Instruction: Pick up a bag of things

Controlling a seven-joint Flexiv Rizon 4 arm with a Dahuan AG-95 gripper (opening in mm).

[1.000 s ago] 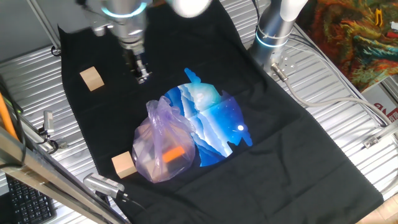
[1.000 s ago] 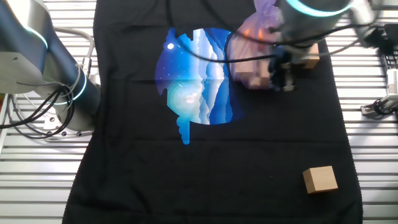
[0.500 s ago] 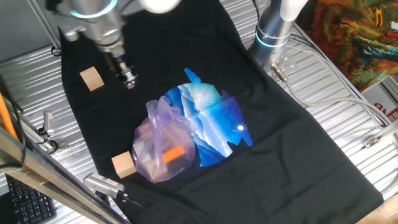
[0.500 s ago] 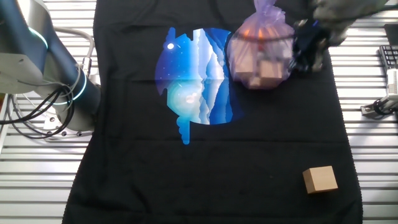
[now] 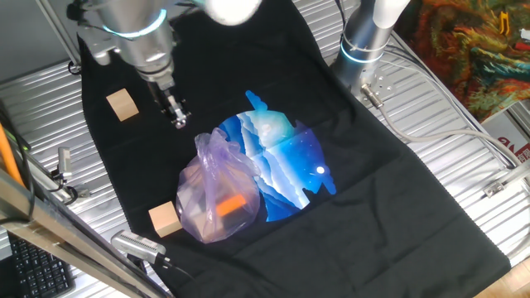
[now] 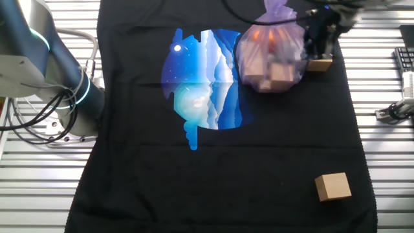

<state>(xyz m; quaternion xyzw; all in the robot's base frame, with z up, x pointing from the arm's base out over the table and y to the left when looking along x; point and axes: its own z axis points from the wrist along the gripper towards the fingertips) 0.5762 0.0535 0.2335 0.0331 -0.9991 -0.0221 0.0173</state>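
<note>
The bag of things (image 5: 217, 197) is a translucent pale purple plastic bag with an orange item inside, lying on the black cloth. It touches the blue-and-white print on the cloth. In the other fixed view the purple bag (image 6: 270, 55) shows wooden blocks through its skin. My gripper (image 5: 176, 117) points down and hovers above the cloth, up and left of the purple bag and apart from it. In the other fixed view the gripper (image 6: 318, 40) is a dark blur just right of the bag. Its jaws look close together, but the gap does not show clearly.
One wooden cube (image 5: 122, 104) lies left of the gripper, another (image 5: 165, 219) sits against the purple bag's lower left. The far cube (image 6: 333, 186) lies alone. The arm's base (image 5: 368, 33) stands at the cloth's edge. Ribbed metal table (image 5: 464, 157) surrounds the cloth.
The gripper swung left, away from the bag, then came back slightly right and lower toward the purple bag. The bag and cubes have not moved.
</note>
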